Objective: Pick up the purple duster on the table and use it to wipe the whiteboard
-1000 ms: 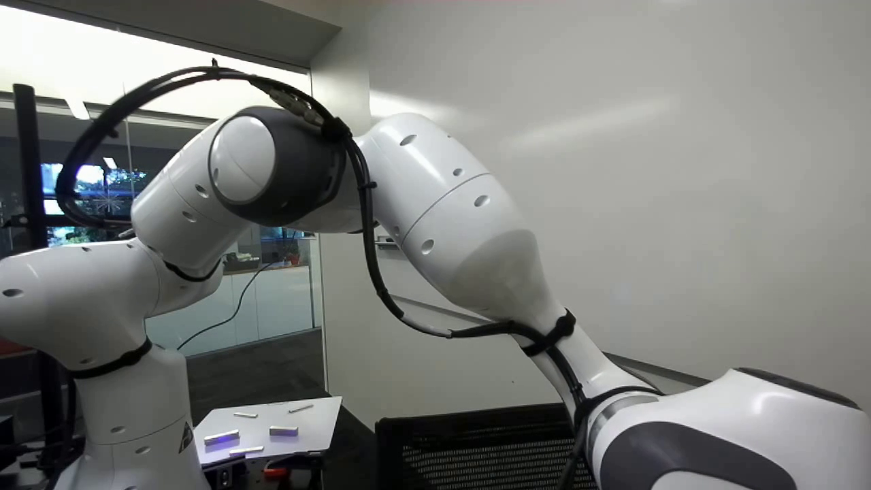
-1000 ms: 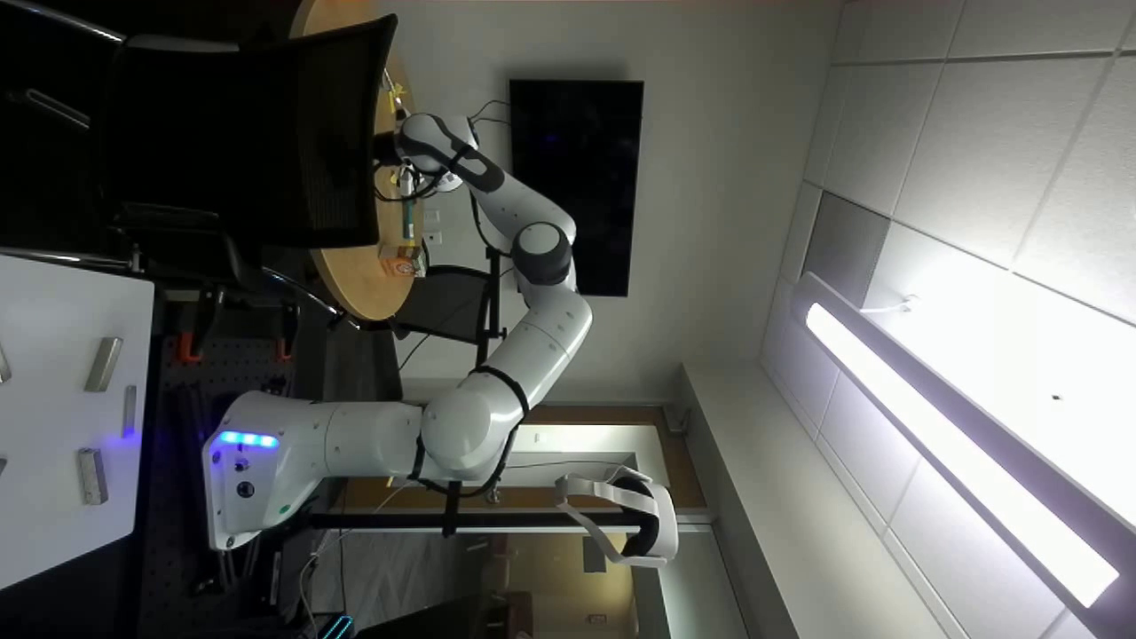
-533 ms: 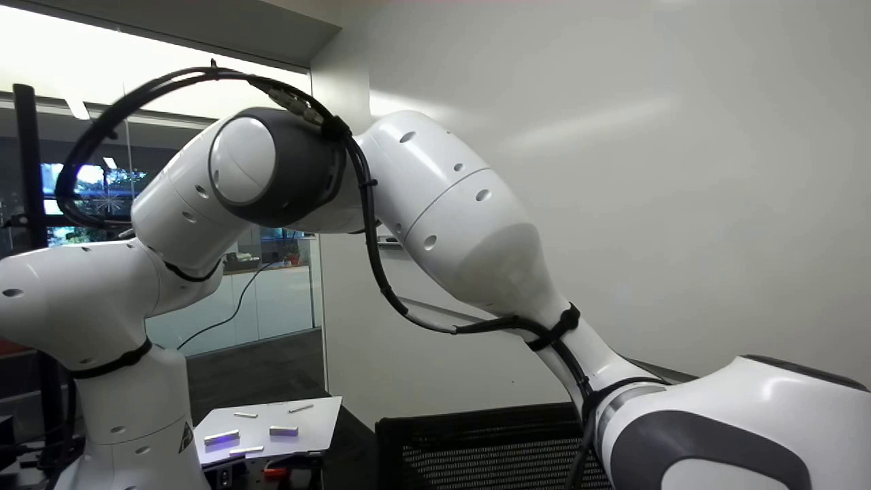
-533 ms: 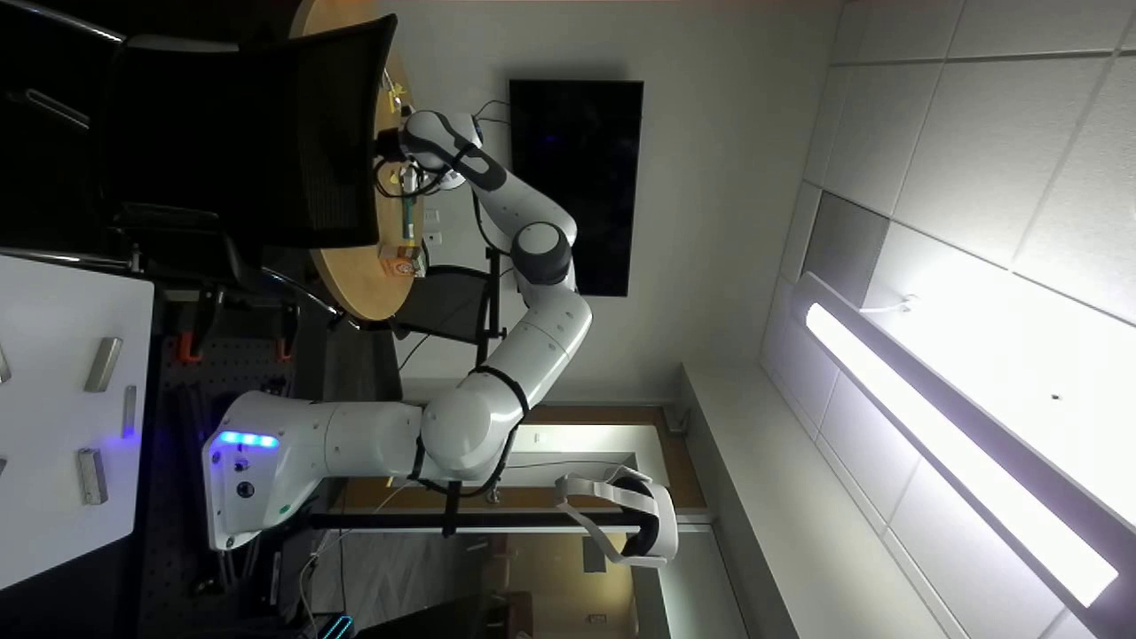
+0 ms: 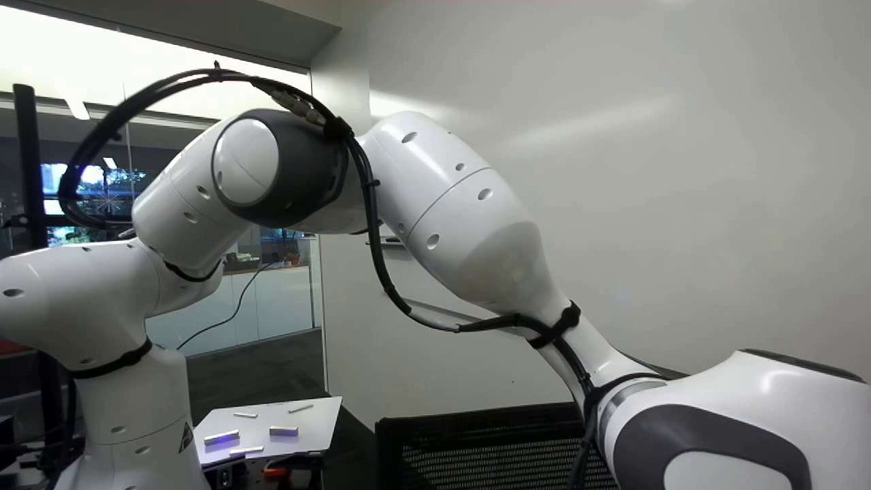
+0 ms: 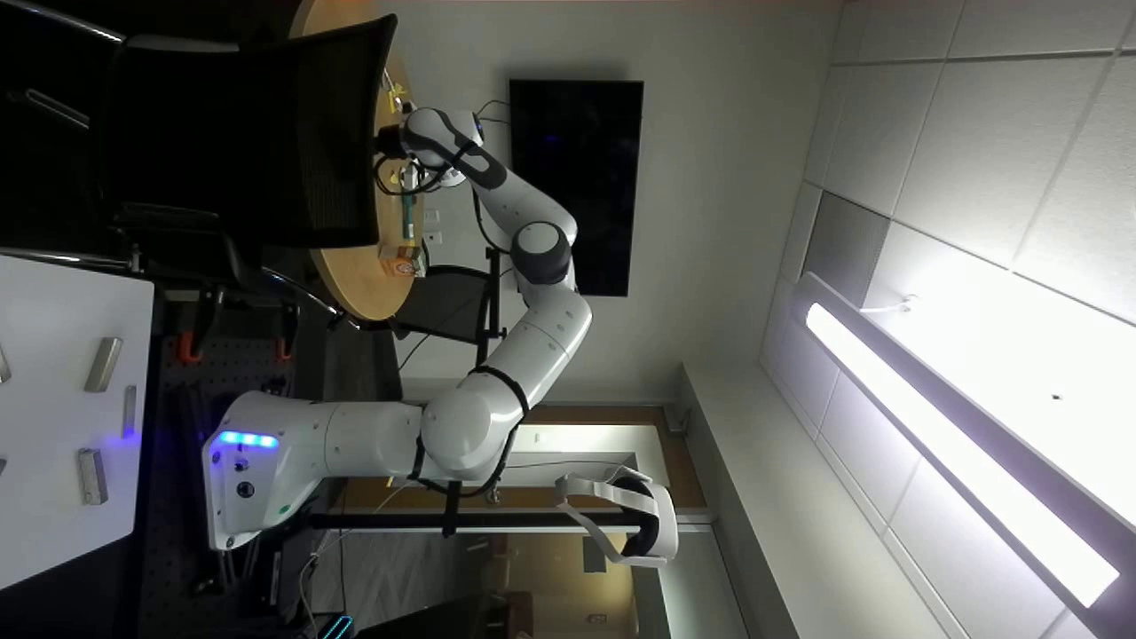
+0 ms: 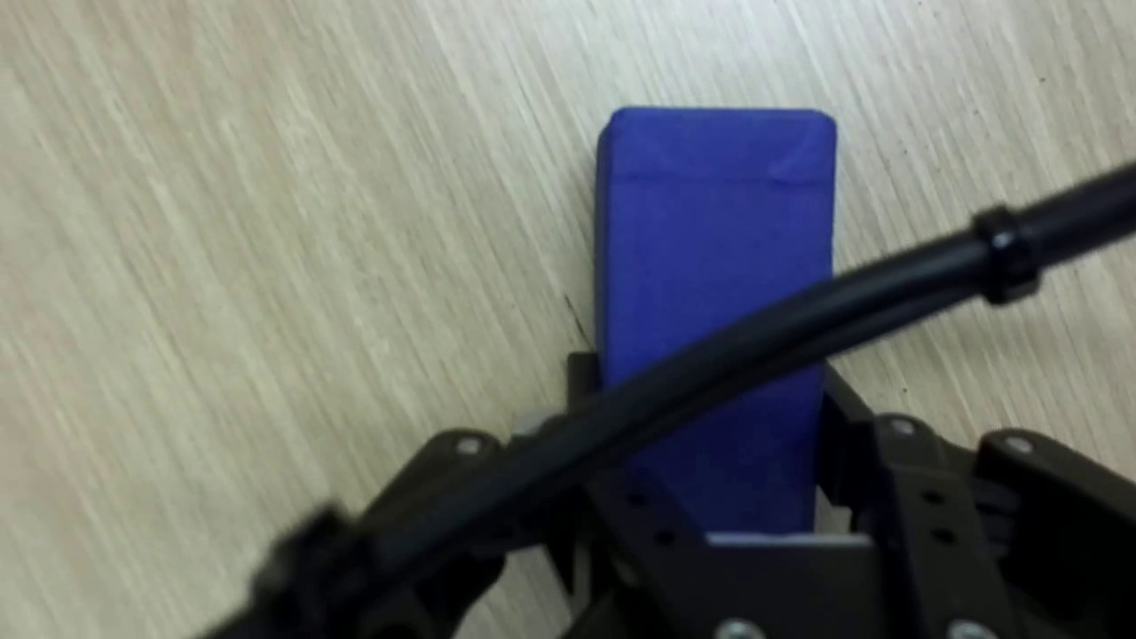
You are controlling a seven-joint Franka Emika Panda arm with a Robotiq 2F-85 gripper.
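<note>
Pale wood-grained tabletop [image 7: 266,248] fills the background of the wrist view. Over it is the bluish-purple rectangular duster [image 7: 719,222], with its long axis from bottom to top, free end toward the upper edge; whether it touches the tabletop, I cannot tell. The black two-fingered gripper [image 7: 710,390] is closed upon its long sides, at its width. Only this view shows it; a large glossy whiteboard [image 5: 680,190] stands in an exterior view.
</note>
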